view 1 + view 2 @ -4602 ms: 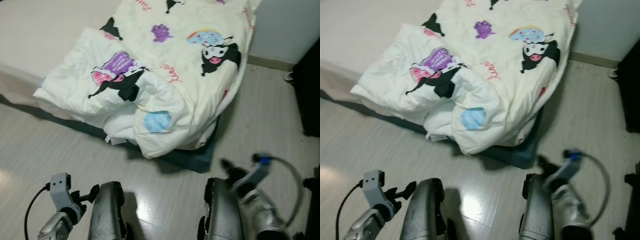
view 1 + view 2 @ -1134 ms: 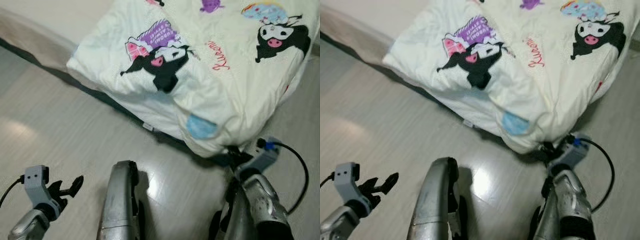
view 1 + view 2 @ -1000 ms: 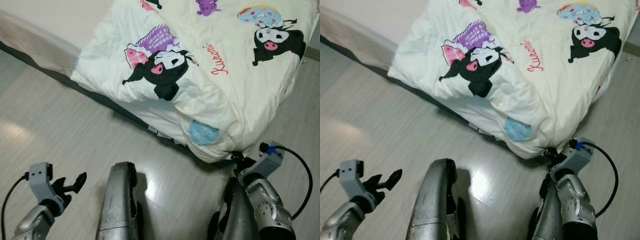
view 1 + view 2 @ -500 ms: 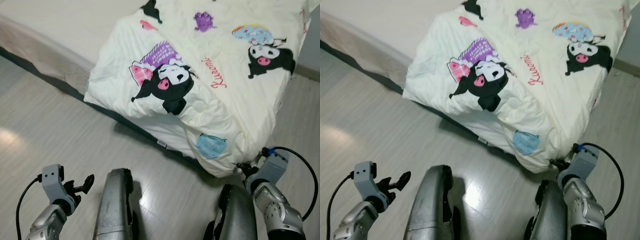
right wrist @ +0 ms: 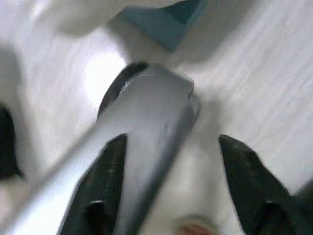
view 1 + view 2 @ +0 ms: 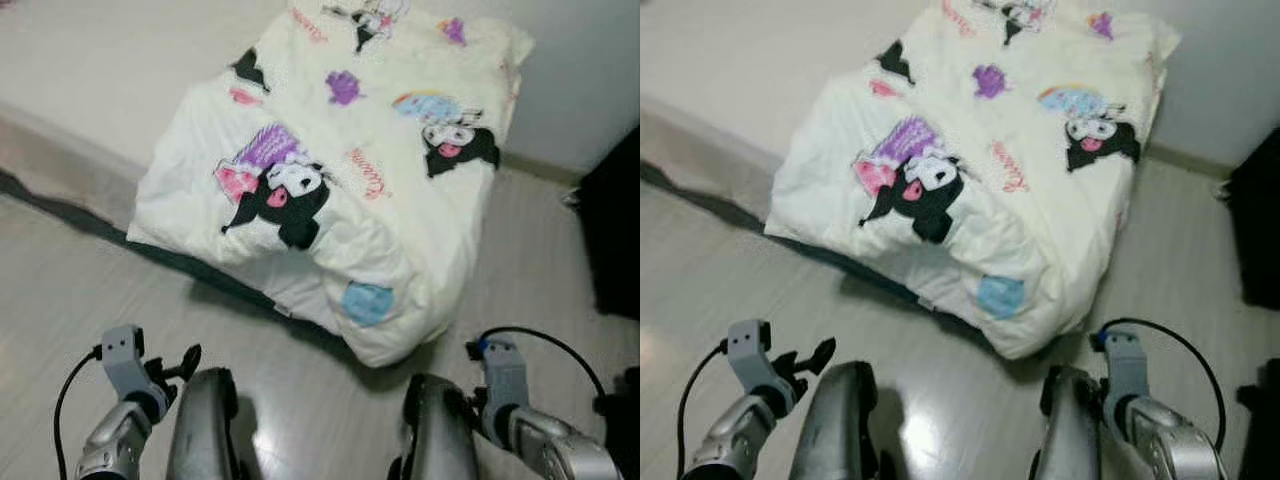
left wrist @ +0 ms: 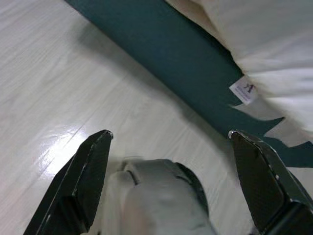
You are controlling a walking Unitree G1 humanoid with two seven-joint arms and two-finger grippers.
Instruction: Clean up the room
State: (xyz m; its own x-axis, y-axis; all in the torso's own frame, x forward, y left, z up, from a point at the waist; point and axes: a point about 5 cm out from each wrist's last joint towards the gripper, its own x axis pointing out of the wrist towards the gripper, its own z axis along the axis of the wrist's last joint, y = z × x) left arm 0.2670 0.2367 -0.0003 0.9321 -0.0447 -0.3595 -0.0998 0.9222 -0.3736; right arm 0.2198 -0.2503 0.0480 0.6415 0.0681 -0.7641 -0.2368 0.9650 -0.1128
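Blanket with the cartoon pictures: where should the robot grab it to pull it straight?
Probably the bulging corner of the blanket that hangs over the mattress edge toward the floor. It is loose, bunched and nearest, so open fingers could pinch it from the floor side. The right gripper is closest.

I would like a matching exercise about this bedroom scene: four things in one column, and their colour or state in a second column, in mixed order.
Things:
1. comforter
2. mattress base
3. left gripper
4. floor

Descriptions:
A. dark teal
B. open, holding nothing
C. pale wood planks, glossy
D. cream with cartoon prints, bunched at the bed corner

Pairs: 1-D, 2-A, 3-B, 4-C
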